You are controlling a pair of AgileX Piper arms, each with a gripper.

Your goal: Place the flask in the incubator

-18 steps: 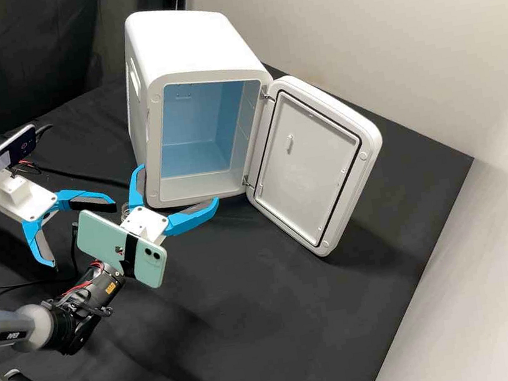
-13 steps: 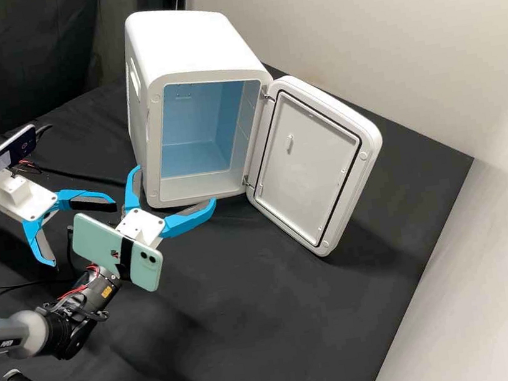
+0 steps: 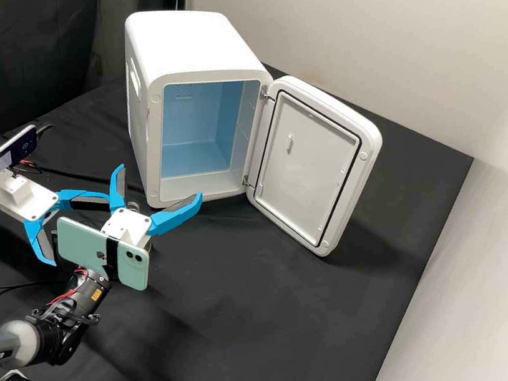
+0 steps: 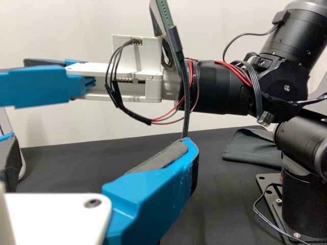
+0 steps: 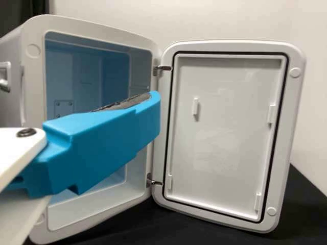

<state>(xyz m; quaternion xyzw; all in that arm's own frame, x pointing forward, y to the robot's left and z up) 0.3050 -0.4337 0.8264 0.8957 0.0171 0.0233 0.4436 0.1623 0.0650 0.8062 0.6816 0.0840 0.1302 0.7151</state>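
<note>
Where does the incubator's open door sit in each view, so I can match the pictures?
High view: the door hangs open right of the incubator, centre-right.
Right wrist view: door swung open beside the incubator's blue interior.
Left wrist view: faces the right arm instead.
Shared landmark: the black bench.

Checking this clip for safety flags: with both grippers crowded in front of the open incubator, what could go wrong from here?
1. The right gripper is spread wide, well back from the front frame of the incubator; a forward move could catch the frame rather than enter the opening.
2. The left gripper sits close beside it, the two overlapping in the high view; they could knock together.
3. The door stands open sideways; a wide swing might hit it.
</note>
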